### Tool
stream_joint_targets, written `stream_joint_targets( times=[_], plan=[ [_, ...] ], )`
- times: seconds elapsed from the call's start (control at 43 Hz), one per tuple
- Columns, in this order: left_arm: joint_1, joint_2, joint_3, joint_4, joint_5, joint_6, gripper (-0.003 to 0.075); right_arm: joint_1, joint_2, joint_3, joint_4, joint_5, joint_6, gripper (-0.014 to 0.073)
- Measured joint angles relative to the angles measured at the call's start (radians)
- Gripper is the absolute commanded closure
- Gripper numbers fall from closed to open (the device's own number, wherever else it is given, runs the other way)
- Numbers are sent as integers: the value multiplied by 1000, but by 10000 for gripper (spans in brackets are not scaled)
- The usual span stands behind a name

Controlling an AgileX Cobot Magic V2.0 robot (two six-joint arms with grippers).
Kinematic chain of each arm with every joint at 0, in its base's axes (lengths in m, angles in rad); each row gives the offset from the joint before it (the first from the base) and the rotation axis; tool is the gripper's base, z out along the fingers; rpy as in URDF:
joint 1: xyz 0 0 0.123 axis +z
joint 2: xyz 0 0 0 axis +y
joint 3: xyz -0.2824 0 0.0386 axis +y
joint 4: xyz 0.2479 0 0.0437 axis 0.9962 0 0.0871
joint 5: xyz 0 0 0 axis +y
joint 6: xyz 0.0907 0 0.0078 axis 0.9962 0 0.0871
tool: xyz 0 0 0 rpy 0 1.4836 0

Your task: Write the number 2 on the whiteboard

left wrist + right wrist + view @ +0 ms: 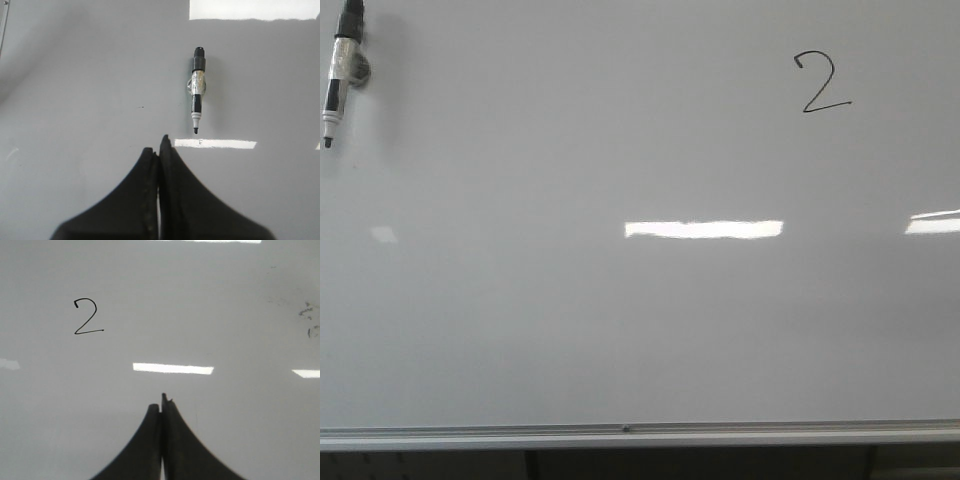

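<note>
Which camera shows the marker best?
The left wrist view: the whole marker shows there, tip included, against the whiteboard. The front view cuts off its upper end at the frame's top left corner. The right wrist view doesn't show it.

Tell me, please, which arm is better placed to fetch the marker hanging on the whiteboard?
Probably the left. The marker sits just ahead of the left pincer, at the whiteboard's upper left, while the right pincer faces the number 2 with no marker in sight.
</note>
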Motion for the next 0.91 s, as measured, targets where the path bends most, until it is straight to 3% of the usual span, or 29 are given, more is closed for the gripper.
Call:
stream_joint_targets(
  times=[0.906],
  plan=[
    [0, 0, 0, 0, 0, 0, 741, 0, -2, 0, -2, -7, 18, 662]
  ],
)
